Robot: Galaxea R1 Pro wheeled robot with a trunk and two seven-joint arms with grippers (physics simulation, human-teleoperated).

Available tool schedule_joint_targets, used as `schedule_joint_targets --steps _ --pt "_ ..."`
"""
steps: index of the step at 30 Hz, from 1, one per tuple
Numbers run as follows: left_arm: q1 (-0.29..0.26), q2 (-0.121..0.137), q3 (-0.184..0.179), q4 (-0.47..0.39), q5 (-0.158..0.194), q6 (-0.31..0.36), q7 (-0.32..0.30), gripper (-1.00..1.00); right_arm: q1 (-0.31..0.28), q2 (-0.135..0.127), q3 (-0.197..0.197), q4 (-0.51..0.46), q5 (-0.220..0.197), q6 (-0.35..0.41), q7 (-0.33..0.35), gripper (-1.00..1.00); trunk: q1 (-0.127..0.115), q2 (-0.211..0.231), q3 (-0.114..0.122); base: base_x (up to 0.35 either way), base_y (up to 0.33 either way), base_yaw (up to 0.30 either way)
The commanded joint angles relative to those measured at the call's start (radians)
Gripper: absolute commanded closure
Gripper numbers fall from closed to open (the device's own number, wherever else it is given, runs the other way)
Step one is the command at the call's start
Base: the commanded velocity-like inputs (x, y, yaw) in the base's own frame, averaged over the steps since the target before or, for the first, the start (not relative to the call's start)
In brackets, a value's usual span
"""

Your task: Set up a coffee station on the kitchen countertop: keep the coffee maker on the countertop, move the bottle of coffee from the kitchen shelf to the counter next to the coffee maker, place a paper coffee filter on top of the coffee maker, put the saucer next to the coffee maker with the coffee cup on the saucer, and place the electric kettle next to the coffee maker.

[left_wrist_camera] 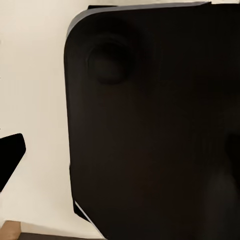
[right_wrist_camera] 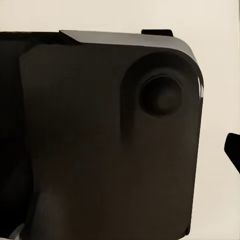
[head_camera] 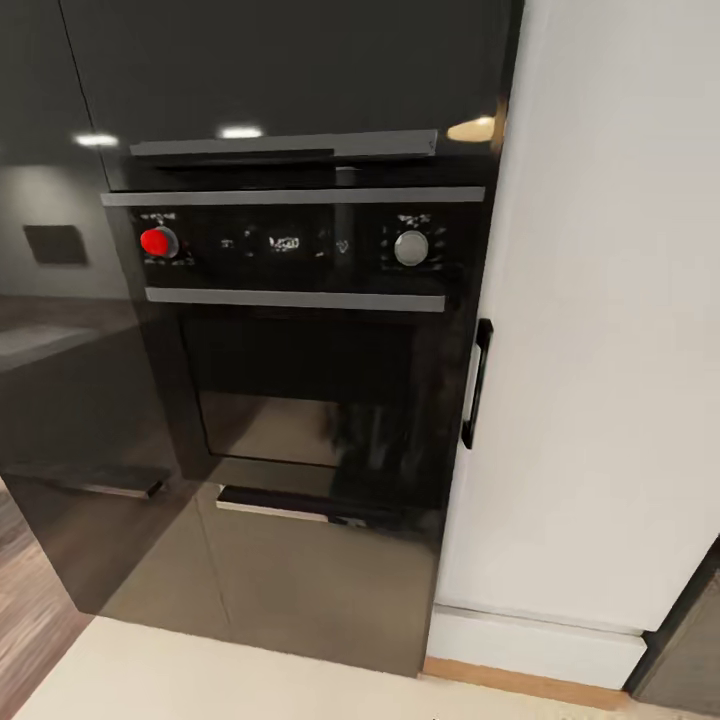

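Observation:
I face a tall black cabinet with a built-in oven (head_camera: 300, 370) in the head view. The oven's panel carries a red knob (head_camera: 157, 241) and a silver knob (head_camera: 411, 247). In the left wrist view a dark rounded part of my own body (left_wrist_camera: 150, 140) sits over a pale floor (left_wrist_camera: 35, 75), with one black fingertip (left_wrist_camera: 10, 155) at the picture's edge. The right wrist view has the same kind of dark body part (right_wrist_camera: 100, 140) and a sliver of black fingertip (right_wrist_camera: 233, 150). How either gripper's jaws stand cannot be told.
A white tall cabinet (head_camera: 600, 350) with a black vertical handle (head_camera: 477, 383) stands right of the oven. Below the oven is a drawer with a metal handle (head_camera: 270, 505). A pale rug or floor patch (head_camera: 200, 680) lies in front, with wooden floor (head_camera: 30, 600) to the left.

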Motion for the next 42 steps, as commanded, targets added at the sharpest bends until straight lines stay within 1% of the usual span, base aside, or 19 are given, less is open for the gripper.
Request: schedule_joint_targets --steps 1,6,7,19,33,37,39,42 --pt "0.000 0.000 0.000 0.000 0.001 -0.009 0.000 -1.00 -0.001 0.000 -0.001 0.001 0.000 -0.004 0.000 -1.00 0.000 0.000 -0.001 0.000 0.000 -0.264" --pt "0.000 0.001 -0.001 -0.001 -0.003 -0.037 0.000 -1.00 -0.001 0.000 -0.001 0.001 0.001 -0.007 0.000 -1.00 0.000 0.000 -0.001 0.000 0.000 -0.264" --pt "0.000 0.001 -0.001 -0.001 -0.003 -0.071 0.000 -1.00 -0.001 0.000 -0.001 0.001 0.001 -0.007 0.000 -1.00 0.000 0.000 -0.001 0.000 0.000 -0.264" --pt "0.001 -0.001 -0.001 0.000 0.004 -0.066 0.000 -1.00 -0.001 0.000 -0.001 0.001 0.001 -0.008 0.000 -1.00 0.000 0.000 -0.001 0.000 0.000 -0.264" --pt "0.001 -0.002 0.000 0.000 0.006 -0.058 0.015 -1.00 -0.001 -0.002 -0.002 0.000 0.001 -0.009 0.000 -1.00 -0.054 0.098 0.043 0.000 0.000 -0.264" --pt "0.001 -0.002 0.000 0.000 0.006 -0.058 0.014 -1.00 -0.001 -0.005 -0.002 0.000 0.001 -0.009 0.000 -1.00 -0.069 0.126 0.056 0.000 0.000 -0.265" --pt "0.001 -0.002 0.000 0.000 0.006 -0.057 0.014 -1.00 -0.001 -0.012 -0.002 0.000 0.001 -0.008 0.000 -1.00 -0.077 0.140 0.062 0.000 0.000 -0.265" --pt "0.001 -0.002 0.000 0.000 0.006 -0.056 0.015 -1.00 -0.001 -0.016 -0.002 0.000 0.001 -0.008 0.000 -1.00 -0.088 0.161 0.071 0.000 0.000 -0.267"
